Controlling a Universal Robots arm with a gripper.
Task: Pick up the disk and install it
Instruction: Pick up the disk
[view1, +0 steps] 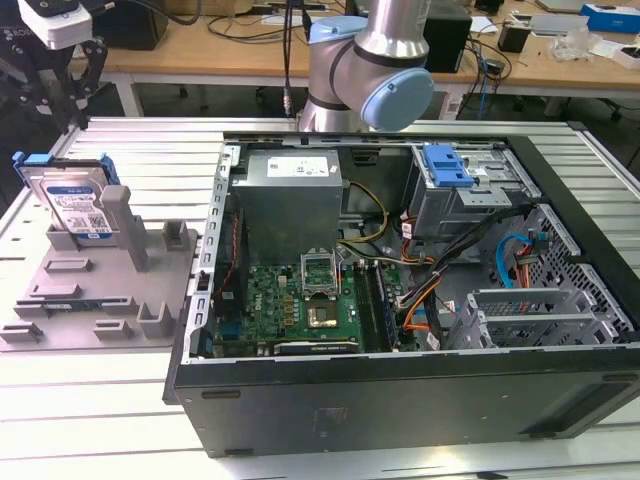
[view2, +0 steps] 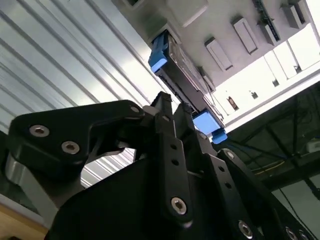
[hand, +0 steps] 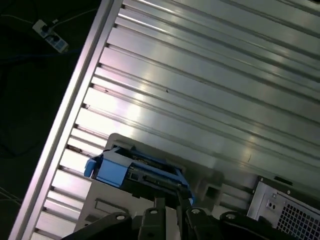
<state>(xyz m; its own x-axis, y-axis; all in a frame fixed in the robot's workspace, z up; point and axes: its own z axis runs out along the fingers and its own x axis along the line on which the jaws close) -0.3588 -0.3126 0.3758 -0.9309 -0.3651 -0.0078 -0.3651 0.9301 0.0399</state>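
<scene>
- Gripper (view2: 172, 102): in both wrist views the jaws stand a narrow gap apart, with nothing held between them. In the exterior view it hangs in the upper left of the frame, above the disk and clear of it.
- Disk (view1: 72, 200): stands on edge at the left of the exterior view, label towards the camera, its lower edge seated in the grey fixture (view1: 110, 290). A grey post (view1: 117, 218) rises just beside it towards the exterior view's right. Both wrist views show it edge-on just beyond the fingertips.
- Handling, as judged: rigid, dense metal body, smooth faces, sensitive to shock. The blue rails and handle are plastic and likely to flex. The two flat faces near the free top edge look like the soundest hold, as the rails and handle offer less bearing surface.
- Edges: the post and the fixture slot bound the disk's lower part. The top edge and the side towards the frame's left are free.
- Open room: the ribbed table (view1: 150, 150) lies bare behind the fixture in the exterior view.
- Inside the case, the grey cage (view1: 470, 205) with its blue latch (view1: 445, 165) sits at upper right. Cables (view1: 470, 255) crowd the space just below it, and the arm (view1: 385, 60) stands behind the case.
</scene>
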